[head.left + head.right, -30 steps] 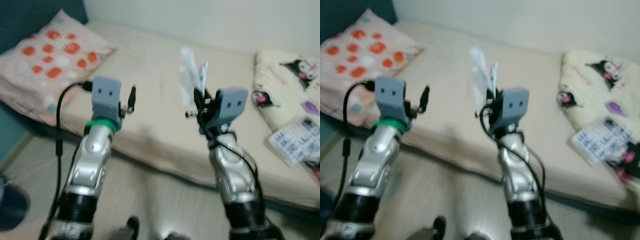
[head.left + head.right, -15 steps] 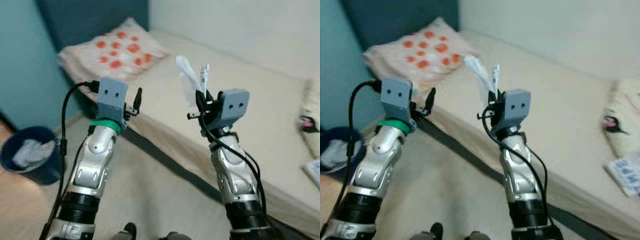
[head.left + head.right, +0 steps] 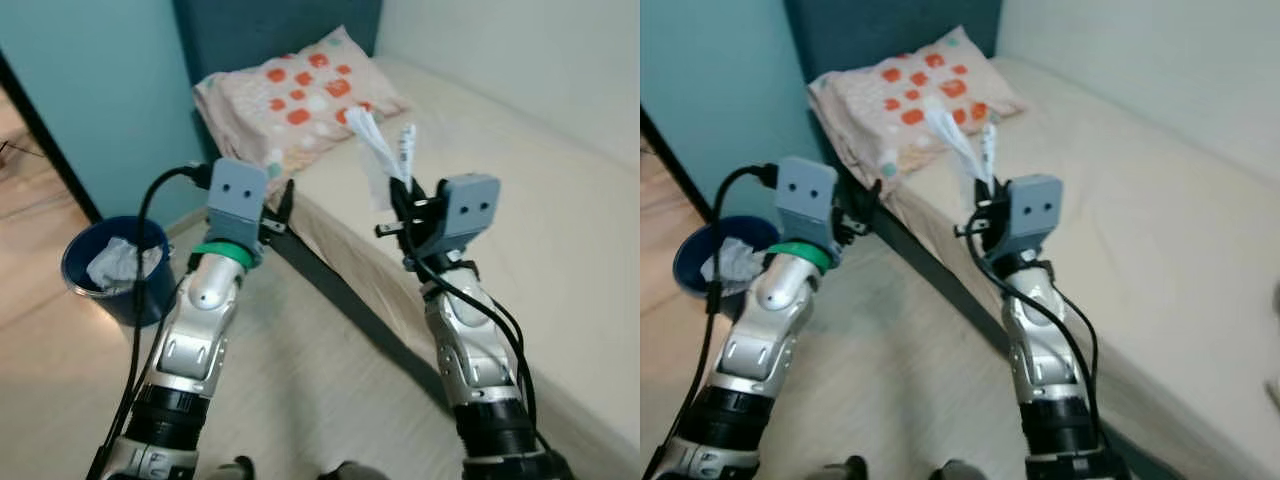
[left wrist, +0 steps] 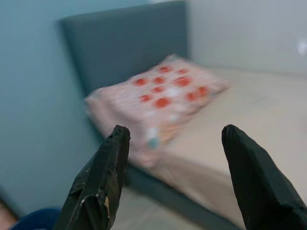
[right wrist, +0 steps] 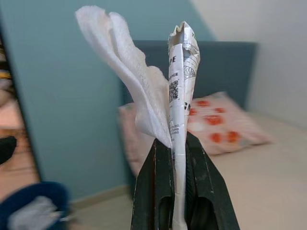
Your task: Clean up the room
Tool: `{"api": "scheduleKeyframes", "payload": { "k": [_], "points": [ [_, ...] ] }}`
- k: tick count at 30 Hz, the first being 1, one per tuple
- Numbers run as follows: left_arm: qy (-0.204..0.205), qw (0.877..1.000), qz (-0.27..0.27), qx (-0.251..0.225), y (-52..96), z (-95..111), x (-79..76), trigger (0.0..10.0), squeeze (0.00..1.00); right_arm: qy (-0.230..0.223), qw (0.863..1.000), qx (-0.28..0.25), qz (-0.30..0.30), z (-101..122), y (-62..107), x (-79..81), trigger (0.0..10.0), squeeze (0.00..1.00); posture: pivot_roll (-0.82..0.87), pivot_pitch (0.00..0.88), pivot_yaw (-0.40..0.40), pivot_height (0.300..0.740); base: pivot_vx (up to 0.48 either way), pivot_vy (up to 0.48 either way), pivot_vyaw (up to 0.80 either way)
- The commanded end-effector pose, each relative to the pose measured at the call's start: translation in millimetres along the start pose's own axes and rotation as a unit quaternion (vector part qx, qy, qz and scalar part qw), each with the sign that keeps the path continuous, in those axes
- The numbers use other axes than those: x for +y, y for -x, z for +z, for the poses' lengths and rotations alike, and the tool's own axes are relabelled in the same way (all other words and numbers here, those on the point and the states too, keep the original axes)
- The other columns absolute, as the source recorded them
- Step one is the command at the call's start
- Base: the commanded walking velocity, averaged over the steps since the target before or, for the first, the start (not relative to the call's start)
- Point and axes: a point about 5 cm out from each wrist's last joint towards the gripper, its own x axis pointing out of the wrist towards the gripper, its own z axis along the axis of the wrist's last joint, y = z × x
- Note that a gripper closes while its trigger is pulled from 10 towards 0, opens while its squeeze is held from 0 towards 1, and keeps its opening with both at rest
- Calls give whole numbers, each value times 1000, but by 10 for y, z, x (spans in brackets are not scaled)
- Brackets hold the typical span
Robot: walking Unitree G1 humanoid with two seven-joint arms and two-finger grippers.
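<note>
My right gripper (image 3: 398, 195) is shut on a white tissue and a folded printed wrapper (image 3: 385, 160), held up in the air over the bed's edge; the right wrist view shows the tissue (image 5: 129, 81) and the wrapper (image 5: 181, 72) pinched between the fingers (image 5: 160, 187). My left gripper (image 4: 172, 182) is open and holds nothing, raised beside the bed's near corner (image 3: 280, 200). A dark blue bin (image 3: 115, 268) with crumpled white paper inside stands on the floor at the left, by the teal wall.
The beige bed (image 3: 520, 200) runs along the right, with a pink pillow with orange spots (image 3: 295, 95) at its head against a dark headboard (image 3: 270, 30). Pale wooden floor (image 3: 320, 380) lies between me and the bin. A doorway edge shows at far left.
The whole view has swung left: the patterned blanket and booklet have left the picture, and the bin and teal wall have come in. Both arms keep their raised pose and the right grip holds.
</note>
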Motion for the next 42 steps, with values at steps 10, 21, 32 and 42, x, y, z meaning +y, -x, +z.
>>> {"api": "scheduleKeyframes", "payload": {
  "k": [10, 21, 32, 42],
  "points": [
    [-43, 997, 28, 49, 114, -287, 74, 10000, 0, -14, 999, 42, 32, -209, 117, 84, 10000, 0, -95, 55, 6, 723, 0, 0, 767],
    [-84, 987, 84, 106, 244, -552, 244, 10000, 0, -23, 998, 57, 22, -272, 138, -13, 10000, 0, -83, 61, -6, 723, 270, 0, 762],
    [-89, 986, 96, 100, 190, -528, 243, 10000, 0, -20, 998, 58, 35, -281, 112, 43, 10000, 0, -81, 66, -7, 723, 469, 0, 66],
    [-92, 985, 101, 102, 178, -533, 242, 10000, 0, -24, 997, 57, 38, -282, 125, 46, 10000, 0, -82, 71, -6, 723, 468, 0, 474]
  ]
}}
